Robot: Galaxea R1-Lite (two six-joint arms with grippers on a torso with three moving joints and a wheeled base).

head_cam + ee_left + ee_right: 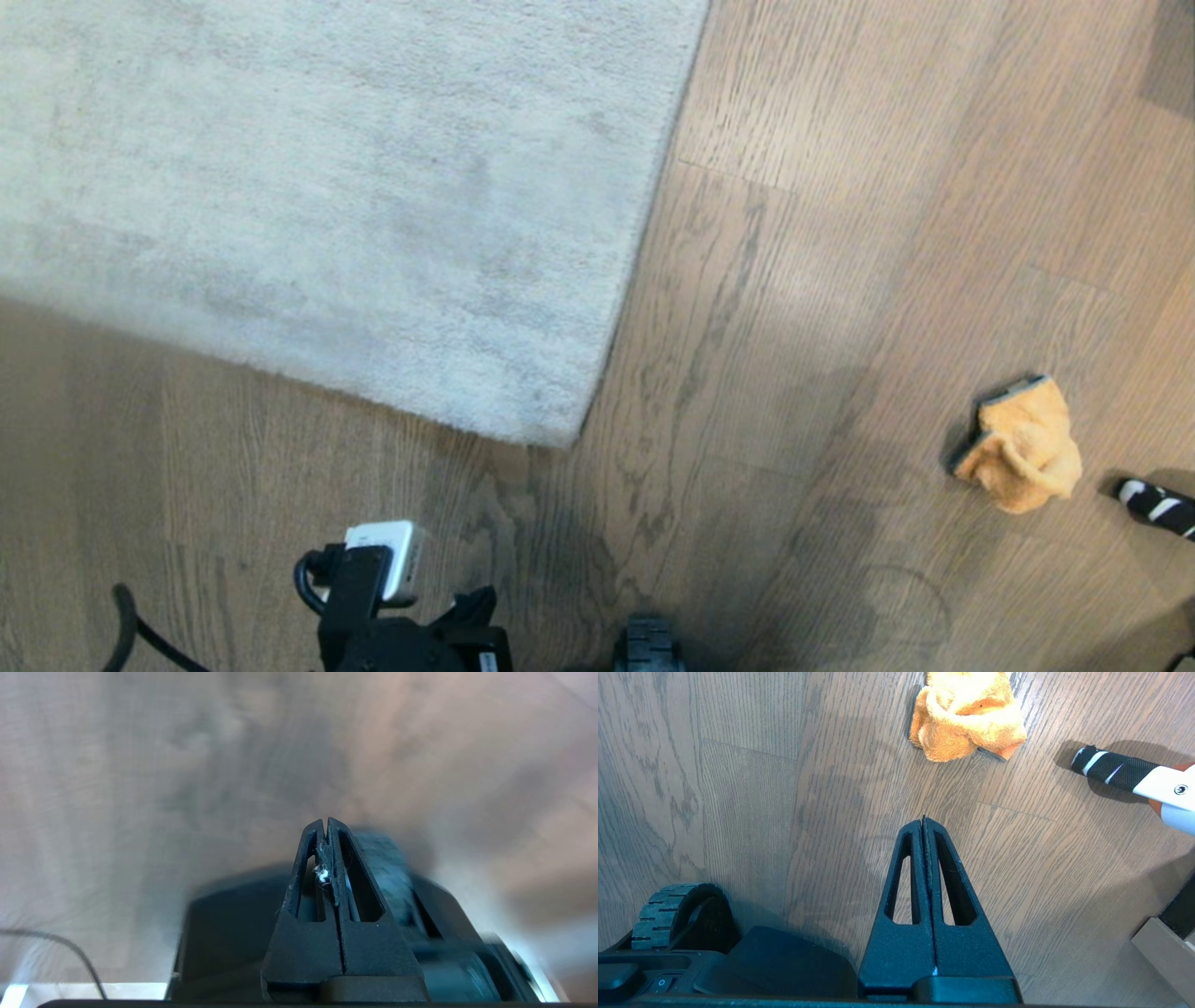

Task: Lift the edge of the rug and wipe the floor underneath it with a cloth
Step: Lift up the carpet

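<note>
The pale grey rug (327, 196) lies flat on the wooden floor (794, 280), filling the far left of the head view, its near corner pointing toward the robot. Below that corner, at the near edge of the view, the left arm shows; its left gripper (326, 823) is clenched on nothing but a wisp of white lint, over blurred floor, apart from the rug. Farther right, the orange cloth (1022, 448) sits crumpled on the planks, well apart from the rug. The right gripper (923, 822) is pressed closed and empty, pointing at the floor with the cloth near, just beyond its tips. A black-and-white handle (1111, 767) lies beside the cloth.
</note>
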